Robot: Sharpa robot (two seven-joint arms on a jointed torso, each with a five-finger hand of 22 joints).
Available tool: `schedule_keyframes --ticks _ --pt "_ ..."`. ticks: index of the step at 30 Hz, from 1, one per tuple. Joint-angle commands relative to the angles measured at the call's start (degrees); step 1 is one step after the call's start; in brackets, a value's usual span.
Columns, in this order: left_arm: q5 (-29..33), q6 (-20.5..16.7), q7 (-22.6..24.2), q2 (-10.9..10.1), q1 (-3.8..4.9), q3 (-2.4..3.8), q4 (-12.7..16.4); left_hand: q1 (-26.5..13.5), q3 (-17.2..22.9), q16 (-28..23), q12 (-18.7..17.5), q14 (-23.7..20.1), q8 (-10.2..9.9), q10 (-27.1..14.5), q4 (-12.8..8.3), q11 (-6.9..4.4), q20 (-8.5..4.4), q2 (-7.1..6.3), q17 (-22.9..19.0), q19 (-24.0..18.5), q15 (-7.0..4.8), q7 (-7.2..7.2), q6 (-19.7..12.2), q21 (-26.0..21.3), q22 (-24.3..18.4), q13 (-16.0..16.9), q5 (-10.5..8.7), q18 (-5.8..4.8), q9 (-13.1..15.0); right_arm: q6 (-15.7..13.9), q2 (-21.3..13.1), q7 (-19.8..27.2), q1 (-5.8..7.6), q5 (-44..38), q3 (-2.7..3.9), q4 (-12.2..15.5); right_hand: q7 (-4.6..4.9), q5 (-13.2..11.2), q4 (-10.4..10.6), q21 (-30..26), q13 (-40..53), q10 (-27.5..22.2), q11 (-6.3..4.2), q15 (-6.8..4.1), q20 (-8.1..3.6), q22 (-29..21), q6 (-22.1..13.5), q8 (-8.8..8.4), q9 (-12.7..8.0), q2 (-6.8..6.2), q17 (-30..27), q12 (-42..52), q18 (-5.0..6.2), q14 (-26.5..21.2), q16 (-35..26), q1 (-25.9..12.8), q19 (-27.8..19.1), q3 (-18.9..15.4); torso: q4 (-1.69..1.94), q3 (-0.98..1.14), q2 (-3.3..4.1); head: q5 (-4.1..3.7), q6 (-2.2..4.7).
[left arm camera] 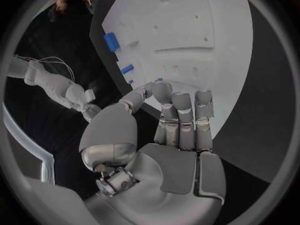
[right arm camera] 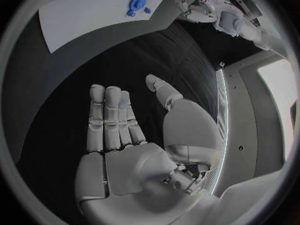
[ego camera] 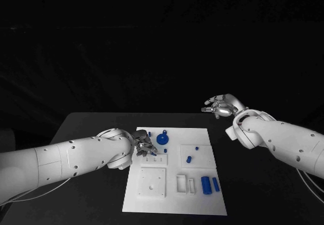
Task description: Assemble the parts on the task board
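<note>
The left hand (ego camera: 143, 145), fingers curled with no sure hold, hangs over the board (ego camera: 202, 197); the pegs (ego camera: 210, 184) lie at its four o'clock, while the right hand (ego camera: 219, 107) waits open.

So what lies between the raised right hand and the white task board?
In the head view, only bare black table separates the right hand from the white task board; the right wrist view shows the same dark stretch.

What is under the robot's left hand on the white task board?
The silver left hand hovers over the white task board's upper left part; a small blue part shows at its fingertips. Whether it grips that part, and what lies beneath its palm, is hidden.
</note>
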Motion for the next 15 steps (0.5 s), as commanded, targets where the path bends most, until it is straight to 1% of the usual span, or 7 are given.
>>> schedule_keyframes --ticks 1,4,6,7,8,13,15 --pt "0.23 1.86 0.13 0.38 0.08 0.07 -0.62 -0.39 0.72 0.41 0.51 0.78 0.1 -0.9 -0.87 -1.16 -7.09 0.43 -0.11 0.36 -1.43 -6.41 8.39 0.34 1.27 0.07 -0.05 0.53 11.64 1.69 0.41 1.47 0.53 2.69 0.12 0.58 0.64 0.45 -0.41 -1.28 -1.5 -1.35 0.25 0.47 0.97 -0.18 -0.23 0.08 0.05 0.65 -0.56 -0.78 2.63 -1.55 -1.19 -0.46 -1.17 -0.07 -0.14 0.0 0.13 0.21 -0.71" --pt "0.2 1.95 -0.19 1.16 0.06 0.07 -1.31 -0.48 0.76 0.48 0.65 0.72 0.02 -1.02 -0.84 -1.17 -7.13 0.52 -0.18 0.33 -1.45 -6.41 8.36 0.43 1.26 0.04 -0.23 0.54 11.78 3.41 0.47 1.75 0.81 2.91 0.25 1.01 1.01 0.73 -0.75 -4.59 -5.28 -2.83 0.85 1.4 2.41 -1.25 -0.23 0.26 0.1 1.23 -2.59 -3.4 2.19 -4.52 -4.48 -0.82 -4.77 0.37 -0.3 0.12 0.13 0.15 -0.91" --pt "0.21 1.9 -0.3 1.48 -0.21 0.08 -1.61 -0.58 0.79 0.53 0.76 0.66 -0.06 -1.14 -0.79 -1.16 -7.16 0.61 -0.27 0.3 -1.46 -6.4 8.33 0.5 1.26 0.0 -0.41 0.54 11.9 3.84 0.52 2.23 0.89 4.25 0.36 1.35 1.01 0.32 -1.42 -9.59 -13.0 -2.35 1.5 3.69 4.22 -3.89 0.77 1.04 0.29 2.01 -6.33 -10.89 1.5 -6.86 -10.39 -1.14 -8.78 1.76 -0.26 0.12 0.1 -0.01 -1.1" --pt "0.21 1.91 -0.35 1.59 -0.28 0.08 -1.75 -0.61 0.81 0.54 0.8 0.64 -0.09 -1.17 -0.76 -1.16 -7.17 0.65 -0.29 0.28 -1.46 -6.4 8.31 0.52 1.25 -0.02 -0.46 0.53 11.93 4.07 0.56 2.4 0.93 4.76 0.38 1.38 1.16 0.43 -1.55 -11.2 -15.63 -2.73 1.72 4.4 4.73 -4.72 1.01 1.23 0.31 2.27 -7.61 -13.79 1.25 -8.18 -12.56 -1.44 -10.31 2.1 -0.27 0.11 0.11 0.0 -1.23" --pt "0.21 1.85 -0.4 1.75 -0.37 0.08 -1.95 -0.66 0.82 0.56 0.84 0.61 -0.13 -1.22 -0.73 -1.15 -7.18 0.7 -0.34 0.25 -1.46 -6.39 8.29 0.54 1.25 -0.04 -0.54 0.53 11.99 4.52 0.67 2.7 1.0 5.58 0.41 1.41 1.13 0.34 -1.84 -13.46 -19.56 -2.8 2.49 5.56 5.49 -5.95 1.3 1.48 0.33 2.41 -9.48 -18.01 0.88 -9.53 -15.54 -1.53 -12.4 2.67 -0.2 0.07 0.08 -0.06 -1.41" --pt "0.16 1.55 -0.05 2.08 -0.96 0.09 -2.57 -0.79 0.87 0.64 1.0 0.53 -0.24 -1.34 -0.68 -1.14 -7.2 0.79 -0.47 0.15 -1.46 -6.38 8.27 0.61 1.24 -0.13 -0.82 0.51 12.17 6.1 1.09 4.17 1.11 8.11 0.51 1.15 0.94 0.03 -2.19 -18.66 -31.66 1.93 3.44 7.54 7.64 -9.14 1.88 1.99 -0.03 3.07 -14.59 -28.89 0.85 -10.13 -23.83 -1.0 -15.53 2.72 -0.15 0.1 0.07 -0.15 -1.87" --pt "-0.23 1.61 0.0 2.15 -1.1 0.09 -2.74 -0.89 0.88 0.77 1.2 0.53 -0.26 -1.32 -0.63 -1.16 -7.22 0.8 -0.53 0.07 -1.47 -6.4 8.35 0.67 1.23 -0.16 -1.09 0.49 12.33 6.59 1.24 4.5 1.14 8.12 0.51 1.14 0.7 -0.1 -2.25 -20.14 -35.36 4.93 3.26 8.03 8.39 -10.33 2.44 2.28 -0.2 3.5 -16.26 -32.4 1.24 -9.46 -26.5 -0.52 -15.74 2.82 -0.12 0.11 0.07 -0.14 -1.94"
